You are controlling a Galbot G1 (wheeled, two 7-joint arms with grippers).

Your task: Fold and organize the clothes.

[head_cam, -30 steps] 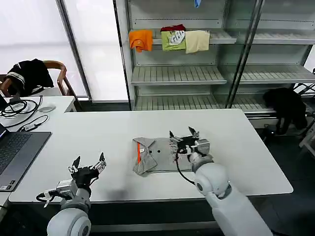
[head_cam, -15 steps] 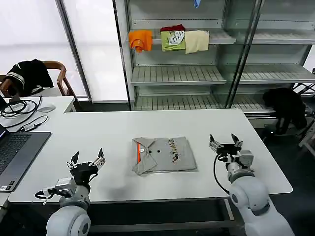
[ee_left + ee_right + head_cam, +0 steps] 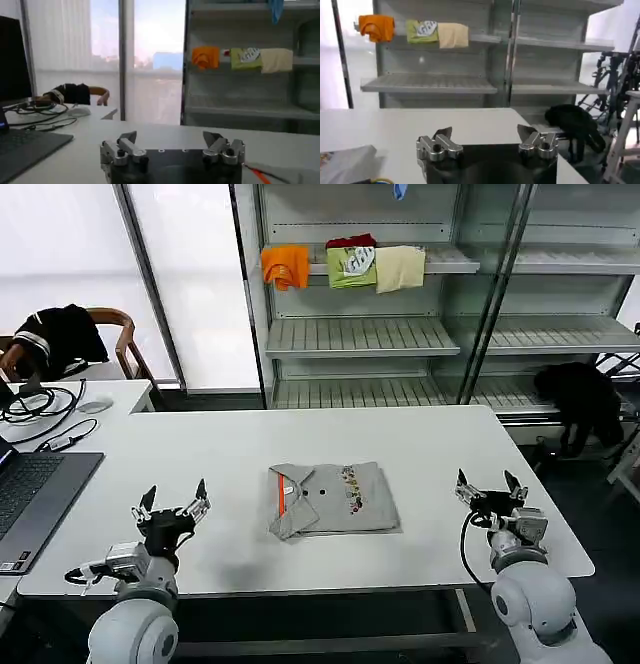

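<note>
The clothes are one light grey T-shirt [image 3: 335,498], folded into a flat rectangle in the middle of the white table [image 3: 250,444]. Its orange inner neckband faces my left and a small multicoloured print shows on top. A corner of it shows in the right wrist view as grey cloth [image 3: 347,162], and an edge in the left wrist view [image 3: 275,172]. My left gripper [image 3: 172,502] hovers open over the table's near left part, well apart from the shirt. To the shirt's right my right gripper [image 3: 492,485] stands open near the table's front right corner, holding nothing.
A laptop [image 3: 30,494], cables and a mouse [image 3: 95,405] lie at the left. Behind the table a metal rack [image 3: 440,304] carries folded orange [image 3: 286,264], green [image 3: 352,264] and cream [image 3: 400,268] shirts. Black garments hang on a chair [image 3: 60,334] and at the right [image 3: 585,399].
My right gripper has left the shirt's right edge and pulled back to the right and toward the table's front. The shirt lies flat and folded. The left gripper barely shifted.
</note>
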